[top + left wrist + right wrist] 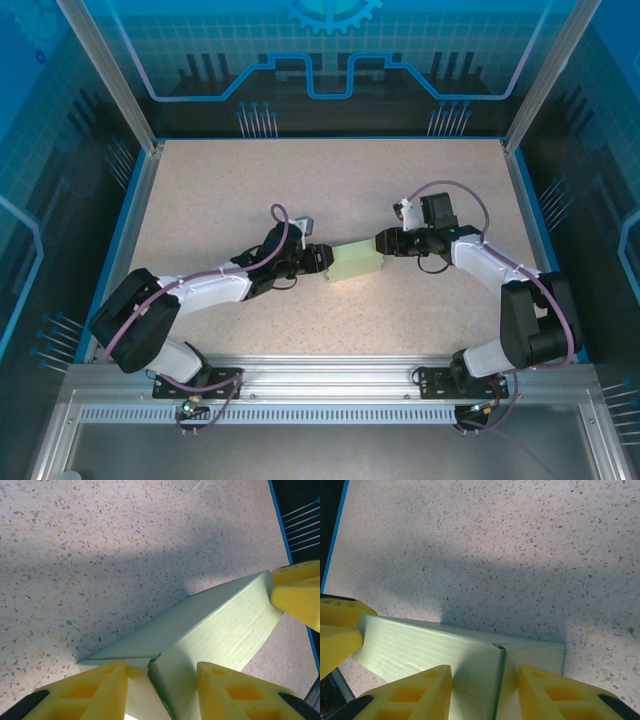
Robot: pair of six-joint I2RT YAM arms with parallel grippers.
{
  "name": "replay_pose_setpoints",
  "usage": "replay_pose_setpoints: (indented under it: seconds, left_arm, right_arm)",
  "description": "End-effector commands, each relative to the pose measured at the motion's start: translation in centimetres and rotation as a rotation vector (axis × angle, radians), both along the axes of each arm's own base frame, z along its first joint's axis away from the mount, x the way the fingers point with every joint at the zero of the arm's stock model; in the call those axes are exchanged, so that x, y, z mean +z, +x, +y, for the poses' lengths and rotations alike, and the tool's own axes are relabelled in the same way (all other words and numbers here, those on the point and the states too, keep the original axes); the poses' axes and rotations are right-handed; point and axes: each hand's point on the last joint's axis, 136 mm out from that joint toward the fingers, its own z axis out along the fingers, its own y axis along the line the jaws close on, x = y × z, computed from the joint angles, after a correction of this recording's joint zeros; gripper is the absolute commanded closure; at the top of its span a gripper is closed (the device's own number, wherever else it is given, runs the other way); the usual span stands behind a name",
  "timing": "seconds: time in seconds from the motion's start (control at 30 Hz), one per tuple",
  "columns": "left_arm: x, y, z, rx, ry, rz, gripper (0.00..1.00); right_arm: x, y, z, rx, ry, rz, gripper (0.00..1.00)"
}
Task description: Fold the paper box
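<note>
From the overhead camera you see the paper box (355, 264) as a small pale mint-green block of matte, unprinted paperboard. It lies near the middle of the speckled beige table (250, 190), its long axis running left to right. Your left gripper (322, 259) meets its left end and your right gripper (383, 243) its right end, so the box spans the gap between them (the jaws are too small here to judge). In the left wrist camera the paper box (215, 625) shows a faint ribbed grain, sharp creased edges and a seam where an end flap meets a side panel. The left gripper (160, 669) is partly closed. Its blocky yellow fingers (112, 680), moulded with square recesses, press the paperboard from both sides, so it grips that end. At the right edge of this view the right gripper's yellow fingers (300, 597) pinch the far end. In the right wrist camera the paper box (430, 650) has the same ribbed, matte skin and a flap seam. The right gripper (485, 675) is partly closed on its end, its fingers (432, 680) touching the panels. The left gripper's fingers (337, 645) clamp the opposite end at the left edge. Every side you can see is folded shut, so the inside of the box is hidden.
</note>
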Motion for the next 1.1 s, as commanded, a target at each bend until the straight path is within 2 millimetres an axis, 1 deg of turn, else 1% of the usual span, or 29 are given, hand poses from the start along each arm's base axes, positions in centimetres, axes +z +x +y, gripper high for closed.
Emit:
replay_pose_setpoints:
  seconds: [0.0, 0.13, 0.17, 0.2, 0.27, 0.33, 0.43, 0.5, 0.6, 0.67, 0.77, 0.87, 1.07]
  left_arm:
    - [0.3, 0.7, -0.9, -0.022, -0.021, 0.025, 0.62]
    - [1.8, 2.9, -0.8, -0.007, -0.029, -0.012, 0.63]
    - [2.2, 3.4, -0.7, -0.003, -0.029, -0.021, 0.63]
    - [2.7, 4.1, -0.6, 0.001, -0.025, -0.034, 0.63]
    - [3.5, 5.3, -0.5, 0.002, -0.012, -0.059, 0.63]
    - [3.9, 6.6, -0.3, 0.002, 0.004, -0.068, 0.63]
    - [4.4, 8.5, -0.2, 0.009, 0.004, -0.085, 0.63]
    - [4.3, 9.6, -0.1, 0.015, 0.02, -0.094, 0.63]
    - [4.2, 10.6, -0.1, 0.012, 0.039, -0.109, 0.62]
    - [4.1, 10.9, -0.1, 0.008, 0.048, -0.118, 0.62]
    - [3.9, 10.6, -0.4, -0.01, 0.045, -0.119, 0.61]
    - [3.4, 10.0, -0.4, -0.024, 0.042, -0.113, 0.6]
    - [2.2, 8.1, -0.4, -0.054, 0.045, -0.097, 0.58]
  right_arm:
    - [1.4, -0.9, 1.8, 0.052, 0.108, 0.013, 0.62]
    - [3.4, 1.2, 2.4, 0.036, 0.153, -0.044, 0.63]
    - [3.6, 1.5, 2.5, 0.03, 0.158, -0.05, 0.64]
    - [4.6, 2.5, 2.6, 0.025, 0.164, -0.079, 0.64]
    - [5.3, 3.7, 2.8, 0.016, 0.163, -0.103, 0.64]
    - [5.8, 4.9, 3.2, 0.014, 0.171, -0.12, 0.64]
    - [6.1, 6.7, 3.5, 0.01, 0.168, -0.14, 0.64]
    - [5.8, 7.9, 3.7, 0.009, 0.153, -0.145, 0.63]
    - [5.0, 8.9, 3.7, 0.013, 0.126, -0.141, 0.63]
    - [4.5, 9.1, 3.7, 0.022, 0.11, -0.139, 0.63]
    - [3.7, 8.6, 3.4, 0.024, 0.084, -0.138, 0.62]
    - [2.7, 7.7, 2.9, 0.021, 0.053, -0.127, 0.62]
    - [0.8, 5.4, 2.2, 0.014, 0.021, -0.092, 0.6]
